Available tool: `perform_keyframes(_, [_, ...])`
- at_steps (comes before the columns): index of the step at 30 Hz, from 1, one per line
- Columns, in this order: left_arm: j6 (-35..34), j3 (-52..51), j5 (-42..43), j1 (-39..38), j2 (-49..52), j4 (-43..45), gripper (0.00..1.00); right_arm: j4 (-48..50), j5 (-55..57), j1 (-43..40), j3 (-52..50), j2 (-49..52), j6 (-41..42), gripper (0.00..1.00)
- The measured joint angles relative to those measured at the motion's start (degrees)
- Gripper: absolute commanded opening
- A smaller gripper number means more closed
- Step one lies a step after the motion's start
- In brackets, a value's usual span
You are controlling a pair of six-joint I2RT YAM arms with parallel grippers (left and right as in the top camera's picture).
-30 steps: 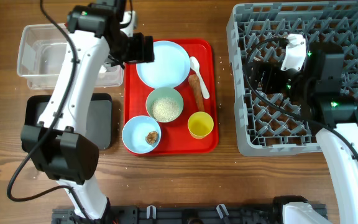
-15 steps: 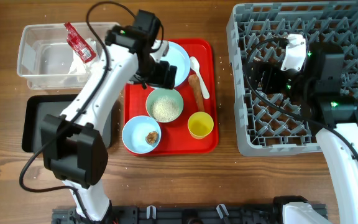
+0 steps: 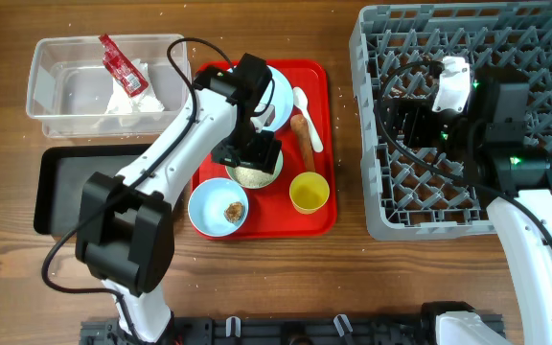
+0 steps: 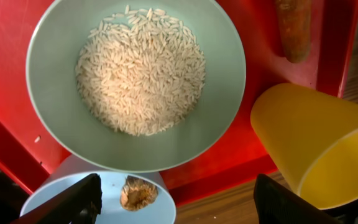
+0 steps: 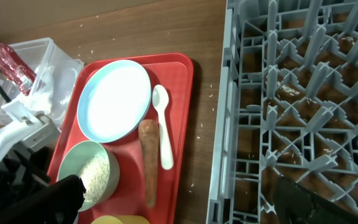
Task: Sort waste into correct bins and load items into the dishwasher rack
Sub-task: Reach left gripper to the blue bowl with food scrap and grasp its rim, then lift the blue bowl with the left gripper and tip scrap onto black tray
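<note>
Dishwasher rack (image 3: 544,38) fills the counter's right side, with the right claw (image 5: 185,202) spread wide above it. On the red tray (image 3: 257,222), the pale green bowl (image 4: 216,112) of white rice grains (image 4: 142,68) lies directly beneath the left claw (image 4: 176,204), whose jaws are parted and hold nothing.

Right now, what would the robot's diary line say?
left fingers: open above green bowl of rice | right fingers: open above rack | wrapper, napkin: in clear tub

One camera looked straight down from high up. Both wrist cameras saw the green bowl (image 4: 225,74), close before the left pincer (image 4: 176,199).
</note>
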Motion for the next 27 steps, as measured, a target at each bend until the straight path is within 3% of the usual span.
perform_keyframes(4, [-3.04, -2.62, -1.2, -0.24, -3.74, -1.05, 0.78, -0.15, 0.0, 0.0, 0.02, 0.0, 0.0, 1.0])
perform_keyframes(9, [-7.82, -13.4, -3.65, -1.88, -11.26, 1.92, 0.76, -0.22, 0.0, 0.0, 0.02, 0.0, 0.0, 1.0])
perform_keyframes(16, [-11.1, -28.3, -4.55, -5.57, -19.04, 10.14, 0.58, -0.42, 0.0, 0.0, 0.02, 0.0, 0.02, 1.0])
perform_keyframes(27, [-15.13, -31.47, -8.09, -12.07, -19.04, 13.07, 0.51, -0.98, 0.0, 0.0, 0.02, 0.0, 0.0, 1.0])
